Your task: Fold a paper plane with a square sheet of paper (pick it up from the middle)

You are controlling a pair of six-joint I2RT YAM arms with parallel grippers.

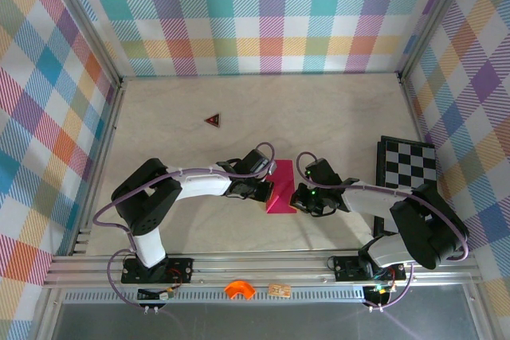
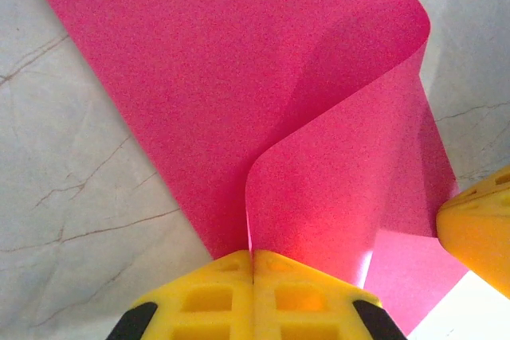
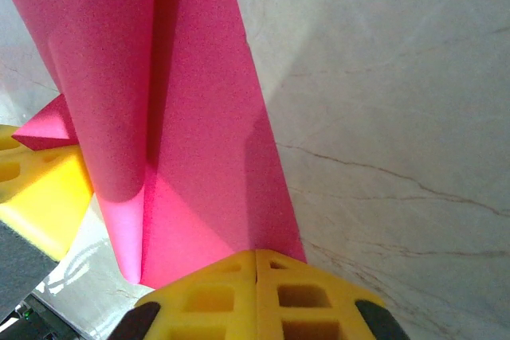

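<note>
Magenta-pink thin square sheet of paper [image 1: 280,189] is at the near middle of the pale marbled worktop [image 1: 335,117], between the two arms. It is partly lifted and bowed into a loose, uncreased fold. Left claw [image 1: 256,187] comes at it from the left and right claw [image 1: 304,197] from the right, the two close together.

Left wrist view: left claw [image 2: 253,256] is pressed together, pinching one edge. The sheet [image 2: 263,93] curls up and over in a soft bend. Right wrist view: right claw [image 3: 255,254] is also pressed together, pinching the other side of the sheet [image 3: 191,117], which rolls into a loose cone.

Judged step: early, likely a diagonal corner fold after the half-fold, with no sharp crease yet.

Risks:
- The curl is uneven, so laying it flat now could misalign the edges and skew the crease.
- Both pinches sit close to the paper's edge, so thin paper could slip out.
- Pulling the claws apart could tear the sheet.
- The claws are near each other and could bump.

Top view adds the layout: black-and-white checkerboard [image 1: 408,163] off to the right and small dark red triangle [image 1: 212,120] farther back, both well apart from the sheet. The pinches are too small to read from above. The wrist views add the grip and the curl shape. Each also catches the other claw's yellow finger [image 2: 478,224] at its margin.
</note>
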